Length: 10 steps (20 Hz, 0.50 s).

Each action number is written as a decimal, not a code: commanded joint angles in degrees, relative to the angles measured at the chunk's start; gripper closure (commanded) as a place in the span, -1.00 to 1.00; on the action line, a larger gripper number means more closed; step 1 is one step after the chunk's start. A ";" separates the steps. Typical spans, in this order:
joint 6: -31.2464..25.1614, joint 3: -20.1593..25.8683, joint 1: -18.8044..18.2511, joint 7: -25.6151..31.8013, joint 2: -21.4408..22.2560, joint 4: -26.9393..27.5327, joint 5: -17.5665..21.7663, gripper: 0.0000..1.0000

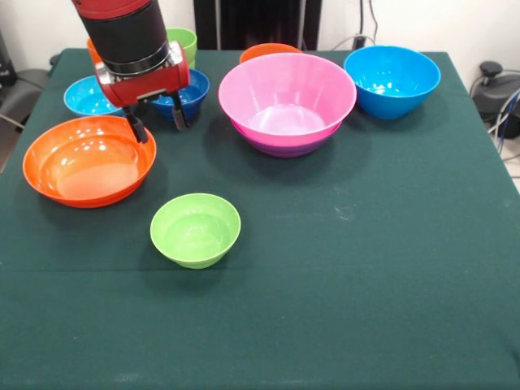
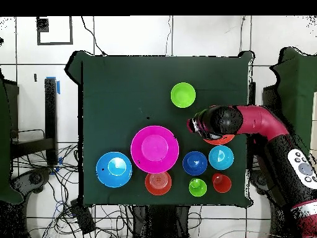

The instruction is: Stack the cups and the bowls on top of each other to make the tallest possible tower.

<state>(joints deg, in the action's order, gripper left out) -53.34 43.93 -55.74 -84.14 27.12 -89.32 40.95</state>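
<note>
My gripper is open and empty. It hangs just above the table between the wide shallow orange bowl and the small dark-blue bowl. The pink bowl sits nested in the purple bowl at the middle back. The big blue bowl stands at the back right. The small lime-green bowl stands alone in front. The small light-blue bowl and small orange bowl are at the back. The green cup and the orange cup are partly hidden behind the arm.
The dark green table has its widest bare area at the front and right. In the overhead view my arm covers most of the wide orange bowl. Cables lie on the floor around the table.
</note>
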 commanded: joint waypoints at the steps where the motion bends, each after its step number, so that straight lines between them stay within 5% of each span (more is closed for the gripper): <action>1: -2.79 0.90 1.32 20.19 -2.62 1.24 3.74 -1.00; 10: 0.20 0.07 2.92 20.70 -0.44 3.08 9.61 -1.00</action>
<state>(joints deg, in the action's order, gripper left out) -53.34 44.02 -55.64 -83.55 27.22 -89.31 44.23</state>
